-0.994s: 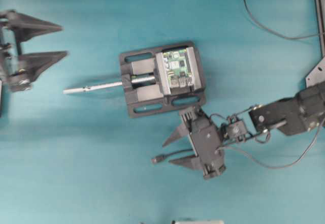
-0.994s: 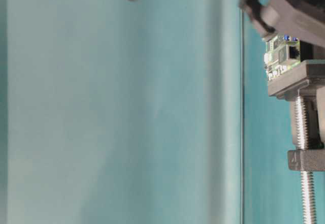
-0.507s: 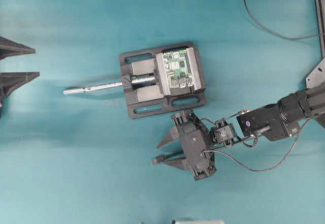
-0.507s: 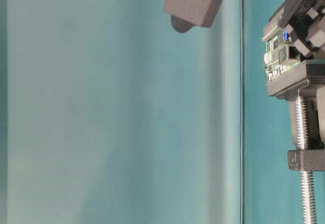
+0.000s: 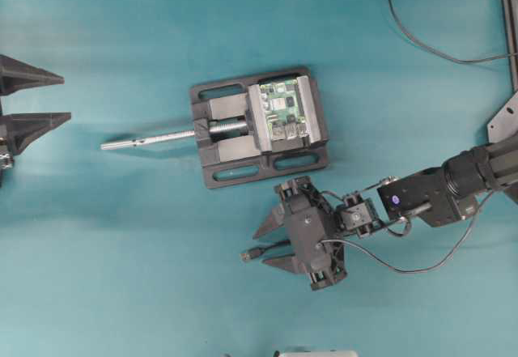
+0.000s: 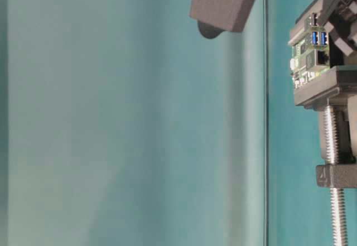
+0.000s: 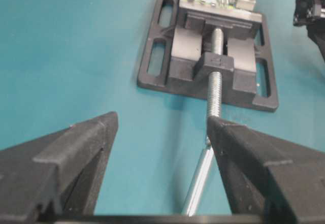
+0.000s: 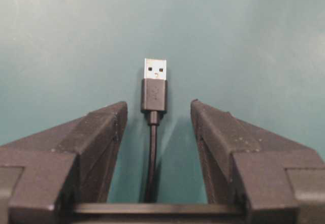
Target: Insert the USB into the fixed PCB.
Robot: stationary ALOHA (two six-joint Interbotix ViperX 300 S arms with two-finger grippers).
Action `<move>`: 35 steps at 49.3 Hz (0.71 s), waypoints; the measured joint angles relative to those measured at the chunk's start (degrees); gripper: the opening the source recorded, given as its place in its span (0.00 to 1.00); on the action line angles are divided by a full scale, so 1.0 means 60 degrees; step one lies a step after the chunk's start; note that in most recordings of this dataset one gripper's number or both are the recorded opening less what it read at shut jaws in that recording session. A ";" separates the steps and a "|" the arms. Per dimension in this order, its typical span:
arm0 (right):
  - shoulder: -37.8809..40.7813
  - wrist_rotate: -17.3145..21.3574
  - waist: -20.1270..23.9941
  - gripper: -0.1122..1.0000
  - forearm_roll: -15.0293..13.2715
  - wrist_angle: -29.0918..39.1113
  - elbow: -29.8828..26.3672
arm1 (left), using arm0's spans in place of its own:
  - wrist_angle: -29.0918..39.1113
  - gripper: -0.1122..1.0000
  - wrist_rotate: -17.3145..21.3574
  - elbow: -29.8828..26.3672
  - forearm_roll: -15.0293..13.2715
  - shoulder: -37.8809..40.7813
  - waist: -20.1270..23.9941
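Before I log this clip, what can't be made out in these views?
- Table-level view: the tiny dark USB plug with metal tip is absent; a blurred grey shape at the top edge cannot be identified.
- Overhead: the left hand is cut off by the left edge; the small green circuit board's ports are too small to read.
- Right wrist view: whether the right hand touches the plug's thin black cable is unclear.

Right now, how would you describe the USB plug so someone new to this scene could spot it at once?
Find the black vise in the middle of the teal table; below it sits the right gripper, fingers apart. The USB lies flat on the table between those fingers, a short black plug with a silver tip. Unlike the loose cable in the far corner, its thin cable ends in that plug.
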 measured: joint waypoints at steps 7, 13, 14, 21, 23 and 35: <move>0.0117 0.0015 0.0000 0.60 0.0015 -0.0015 -0.0059 | -0.0103 0.87 0.0000 0.0146 0.0000 0.0000 0.0000; 0.0132 0.0015 0.0000 0.57 0.0000 -0.0015 -0.0103 | -0.0132 0.87 -0.0015 0.0454 0.0000 0.0000 0.0000; 0.0132 0.0015 0.0000 0.56 0.0015 -0.0015 -0.0117 | -0.0132 0.87 -0.0015 0.0498 0.0000 0.0000 0.0000; 0.0146 0.0015 0.0015 0.42 0.0000 -0.0015 -0.0117 | -0.0132 0.87 -0.0015 0.0571 0.0000 -0.0059 0.0000; 0.0146 0.0015 0.0015 0.38 0.0015 -0.0015 -0.0117 | -0.0132 0.87 -0.0029 0.0571 0.0000 -0.0088 0.0000; 0.0146 0.0015 0.0015 0.36 0.0000 -0.0015 -0.0103 | -0.0132 0.87 -0.0029 0.0586 0.0000 -0.0146 0.0000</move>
